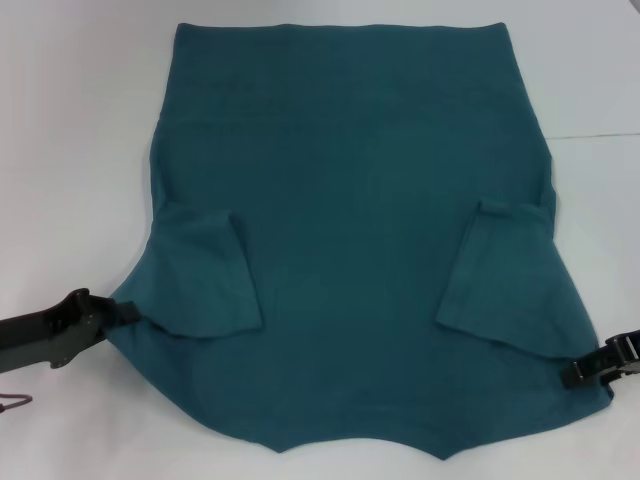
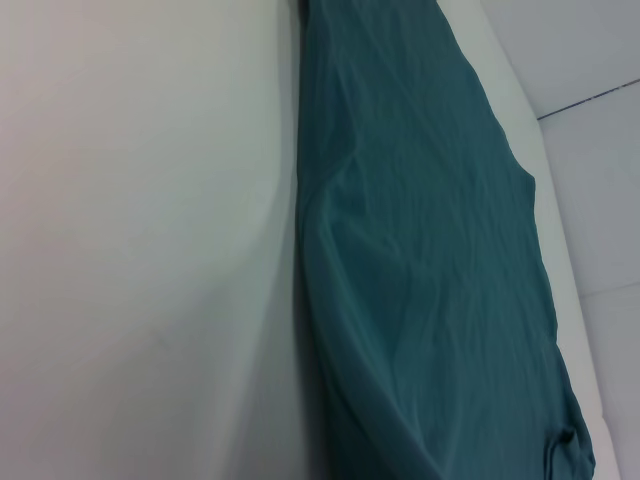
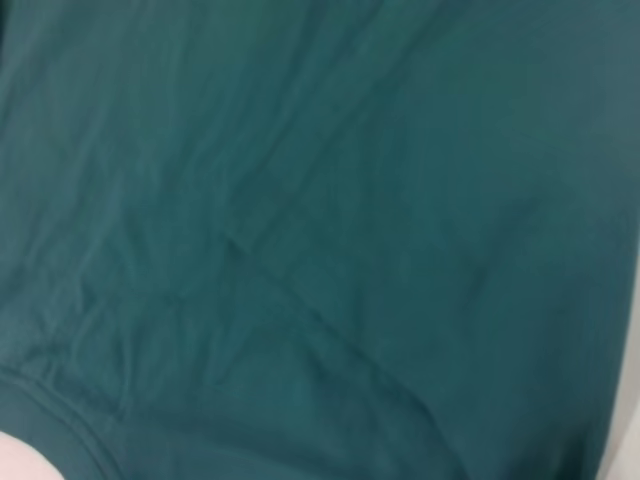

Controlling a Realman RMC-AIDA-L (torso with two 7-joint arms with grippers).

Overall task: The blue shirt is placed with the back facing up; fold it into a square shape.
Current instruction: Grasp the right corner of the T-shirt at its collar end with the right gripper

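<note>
The blue shirt (image 1: 350, 250) lies spread flat on the white table (image 1: 80, 150), much larger than either gripper. Both short sleeves are folded inward onto the body, one sleeve (image 1: 205, 275) on the left and the other sleeve (image 1: 500, 270) on the right. My left gripper (image 1: 128, 313) meets the shirt's near left corner, where the cloth draws out to a point toward it. My right gripper (image 1: 572, 373) sits on the near right edge. The left wrist view shows the shirt (image 2: 430, 250) along its side edge, slightly raised. Teal cloth of the shirt (image 3: 320, 240) fills the right wrist view.
White table surface (image 2: 150, 250) surrounds the shirt on the left, right and far sides. A seam line (image 1: 600, 135) runs across the far right. A small dark wire loop (image 1: 15, 400) lies near the front left corner under my left arm.
</note>
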